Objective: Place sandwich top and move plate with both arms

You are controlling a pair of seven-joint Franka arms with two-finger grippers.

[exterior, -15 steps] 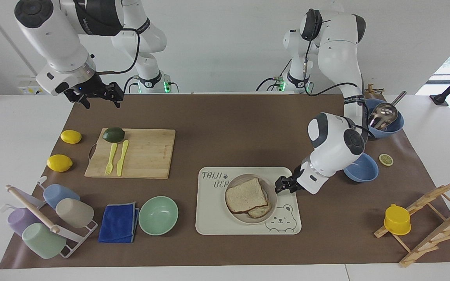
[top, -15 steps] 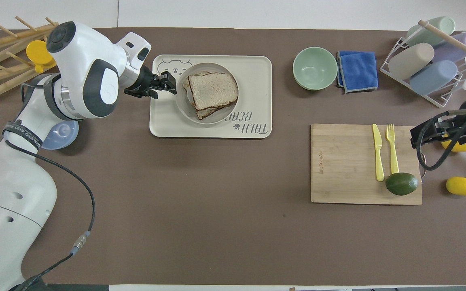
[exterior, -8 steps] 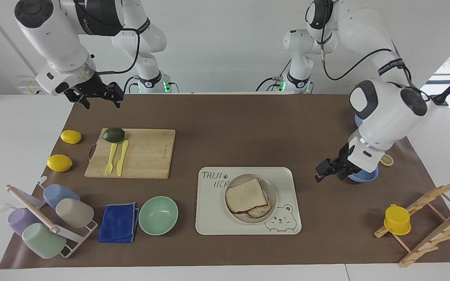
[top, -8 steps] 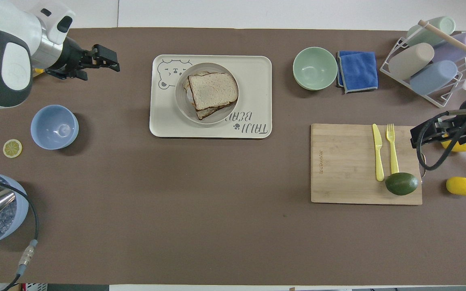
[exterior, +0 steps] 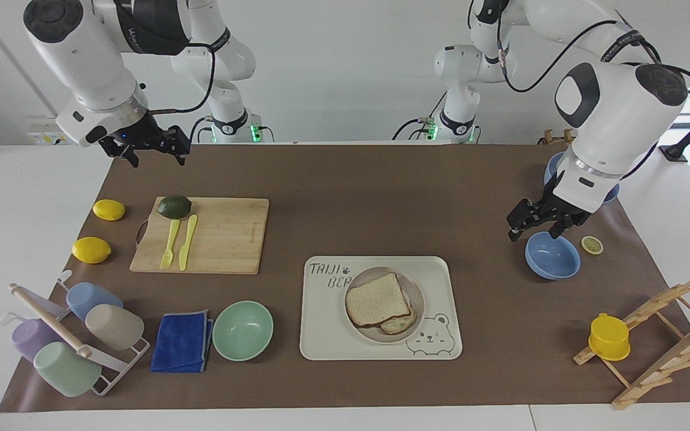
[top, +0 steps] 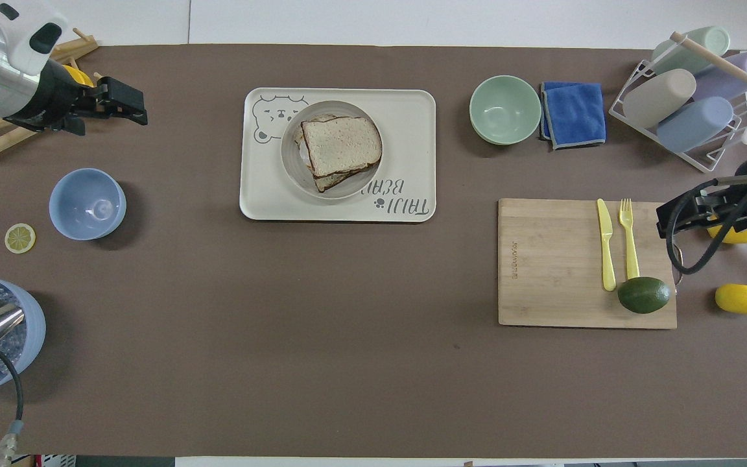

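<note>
Sandwich top (exterior: 378,298) hiding most of plate (exterior: 418,311); left gripper (exterior: 532,222), right gripper (exterior: 152,148): spread unreadable.

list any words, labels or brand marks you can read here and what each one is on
"TAIJI" over "BE…", the rest hidden by the plate, with a paw print and a drawn bear: on the cream tray.
Small burnt-in brand mark on the cutting board: too small to read.
White lettering on the arms' black bands: too blurred to read.
</note>
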